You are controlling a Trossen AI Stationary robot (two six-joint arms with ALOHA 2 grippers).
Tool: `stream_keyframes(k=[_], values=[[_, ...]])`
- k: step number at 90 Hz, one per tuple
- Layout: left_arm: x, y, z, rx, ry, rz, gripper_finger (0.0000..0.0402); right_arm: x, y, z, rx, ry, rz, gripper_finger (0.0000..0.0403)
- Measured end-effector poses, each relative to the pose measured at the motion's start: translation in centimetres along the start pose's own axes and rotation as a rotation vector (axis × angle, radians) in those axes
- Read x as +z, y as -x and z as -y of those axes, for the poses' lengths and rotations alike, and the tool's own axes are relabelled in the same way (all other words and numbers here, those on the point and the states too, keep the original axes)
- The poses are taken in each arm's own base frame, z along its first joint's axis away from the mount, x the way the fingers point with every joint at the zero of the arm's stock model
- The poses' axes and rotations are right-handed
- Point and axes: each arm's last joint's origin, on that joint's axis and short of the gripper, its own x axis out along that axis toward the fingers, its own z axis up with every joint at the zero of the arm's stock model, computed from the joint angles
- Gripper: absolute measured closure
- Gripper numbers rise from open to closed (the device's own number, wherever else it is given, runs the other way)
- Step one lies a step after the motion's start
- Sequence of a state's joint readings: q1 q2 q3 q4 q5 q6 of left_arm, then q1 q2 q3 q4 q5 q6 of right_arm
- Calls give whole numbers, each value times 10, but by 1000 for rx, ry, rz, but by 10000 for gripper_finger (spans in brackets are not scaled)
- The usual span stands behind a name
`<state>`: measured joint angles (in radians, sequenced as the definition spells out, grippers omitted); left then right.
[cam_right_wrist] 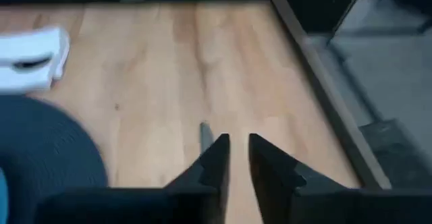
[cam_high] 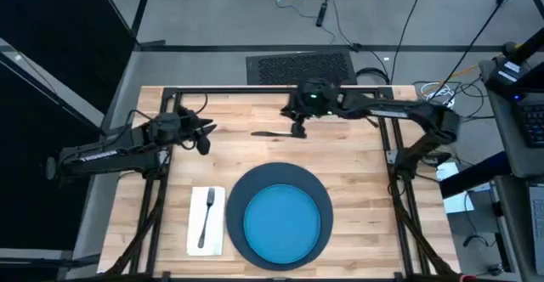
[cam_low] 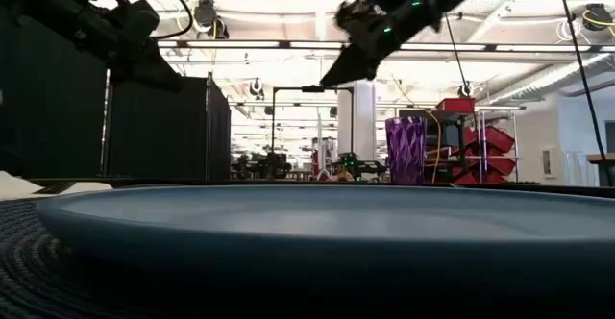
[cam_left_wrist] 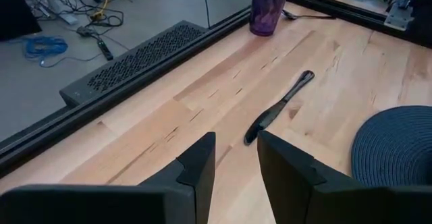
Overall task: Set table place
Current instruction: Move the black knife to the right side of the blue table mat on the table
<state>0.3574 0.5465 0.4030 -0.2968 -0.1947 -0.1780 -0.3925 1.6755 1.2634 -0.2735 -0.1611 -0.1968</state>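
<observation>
One knife [cam_high: 274, 132] tip partly hidden, seemingly under right end effector [cam_high: 298, 130].

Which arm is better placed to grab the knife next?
Right. The right gripper hangs just over the knife's end, fingers slightly apart; the left gripper is open but farther off.

White lettering on left arm [cam_high: 102, 155], too small to read
</observation>
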Motion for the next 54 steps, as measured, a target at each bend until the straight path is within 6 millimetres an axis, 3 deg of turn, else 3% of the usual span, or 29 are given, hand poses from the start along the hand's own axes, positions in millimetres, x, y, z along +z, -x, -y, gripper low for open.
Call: stream_keyframes(k=[12, 22, 42, 54], values=[[0, 0, 0, 1, -1, -3, 304, -4, -29, 4, 45, 18, -176, 265], [0, 0, 0, 1, -2, -5, 304, -16, -49, 7, 6, 20, -267, 240], [-1, 0, 0, 2, -3, -11, 304, -45, -79, 11, 26, -9, -407, 240], [-1, 0, 0, 2, -4, -11, 304, -52, -87, 10, 40, -14, -430, 252]])
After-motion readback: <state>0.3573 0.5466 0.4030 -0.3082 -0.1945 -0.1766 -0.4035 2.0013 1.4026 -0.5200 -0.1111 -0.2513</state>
